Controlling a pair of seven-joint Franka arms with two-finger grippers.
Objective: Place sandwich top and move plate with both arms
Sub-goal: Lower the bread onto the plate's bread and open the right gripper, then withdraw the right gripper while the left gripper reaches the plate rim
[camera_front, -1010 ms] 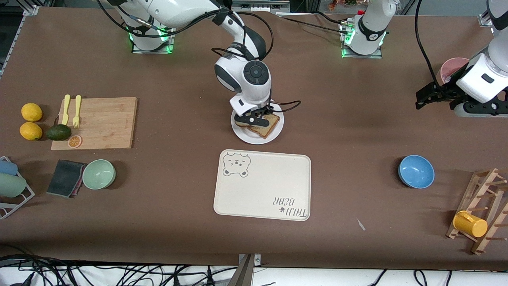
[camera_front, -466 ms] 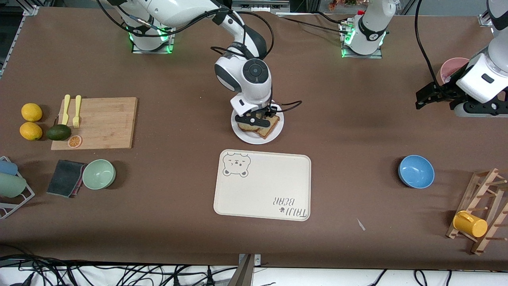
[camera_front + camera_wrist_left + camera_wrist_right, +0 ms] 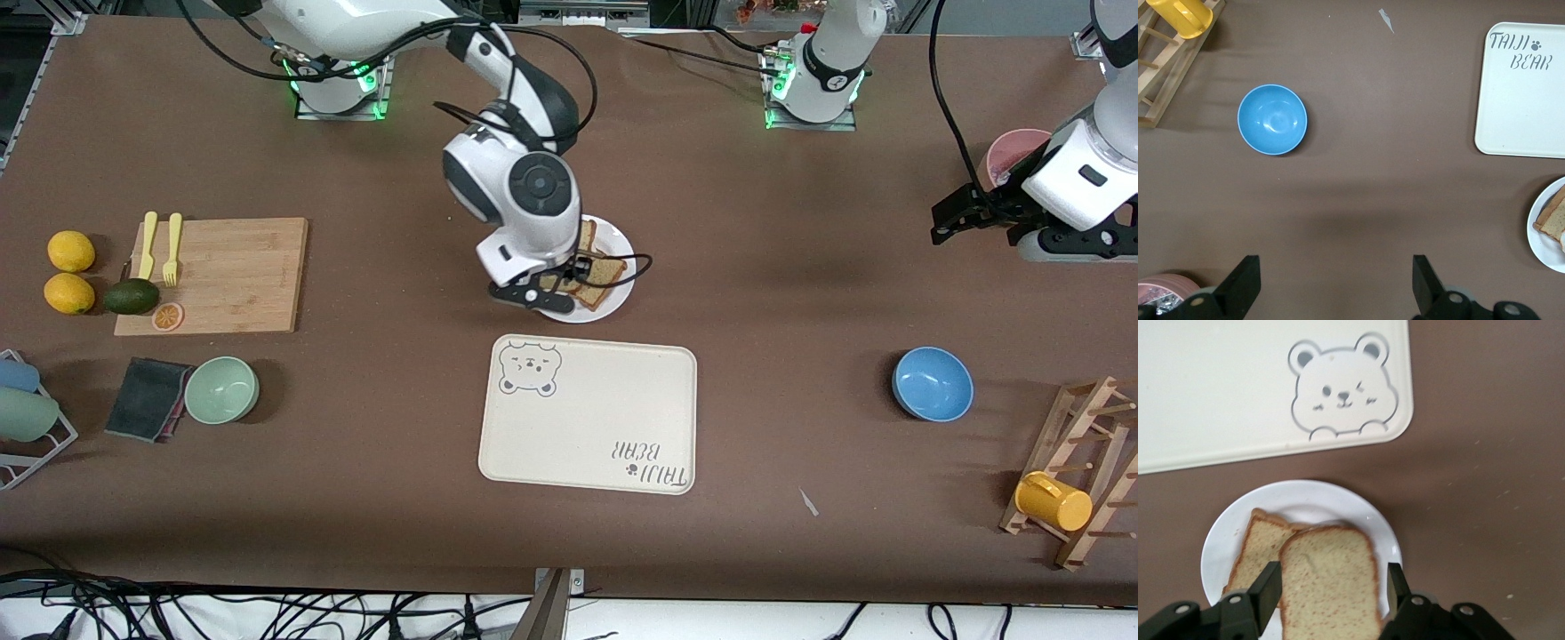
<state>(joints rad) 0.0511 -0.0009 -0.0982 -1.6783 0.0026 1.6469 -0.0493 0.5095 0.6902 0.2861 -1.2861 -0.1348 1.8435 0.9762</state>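
The sandwich top [image 3: 601, 272], a light tan slice with a brown crust, lies on a second slice on the white plate [image 3: 620, 244] in the middle of the table. In the right wrist view the sandwich top [image 3: 1330, 577] partly covers the lower slice [image 3: 1257, 545] on the plate [image 3: 1338, 495]. My right gripper [image 3: 542, 289] is open well above the plate's edge toward the right arm's end; its fingers [image 3: 1266, 588] stand apart either side of the slice. My left gripper [image 3: 965, 218] is open and empty, waiting over bare table at the left arm's end.
The cream bear-print tray [image 3: 587, 418] lies nearer the front camera than the plate. A blue bowl [image 3: 932, 383], a pink cup [image 3: 1013, 149] and a wooden rack with a yellow mug [image 3: 1053, 500] are toward the left arm's end. A green bowl [image 3: 221, 389] and cutting board [image 3: 231, 276] are toward the right arm's end.
My right gripper has let go of the top slice, risen and shifted toward the right arm's end. The slice now rests on the lower one. The left arm has not moved.
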